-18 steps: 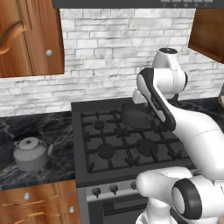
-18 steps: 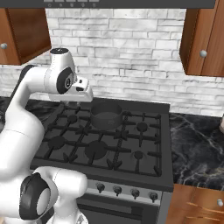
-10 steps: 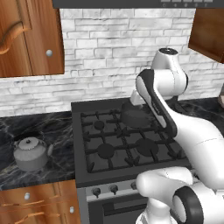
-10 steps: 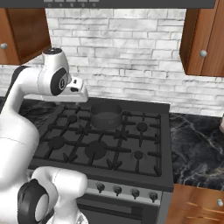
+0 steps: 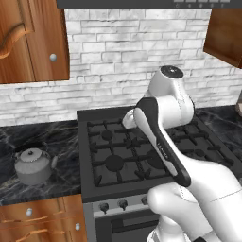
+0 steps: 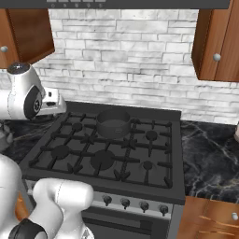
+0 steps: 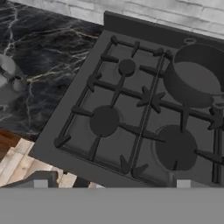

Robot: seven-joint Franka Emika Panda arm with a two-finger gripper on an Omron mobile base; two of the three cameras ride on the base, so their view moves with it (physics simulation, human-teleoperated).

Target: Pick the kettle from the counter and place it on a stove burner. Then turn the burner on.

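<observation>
Two things from the left camera: where's the kettle?
On the counter, left of the stove, well apart from the arm.
Right camera?
A pot sits at the stove's back.
Hand camera?
The gripper hangs over the stove's front edge, fingers spread wide and holding nothing.

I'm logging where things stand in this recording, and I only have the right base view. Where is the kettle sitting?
Observer: In the left base view the kettle stands upright on the counter, left of the stove, with nothing touching it.
Operator: Which way does its spout point?
Observer: Toward the stove.
Operator: Does the hand camera catch it?
Observer: Barely. A sliver of it sits at the left edge of the hand view, beside the stove's left burners.
</observation>
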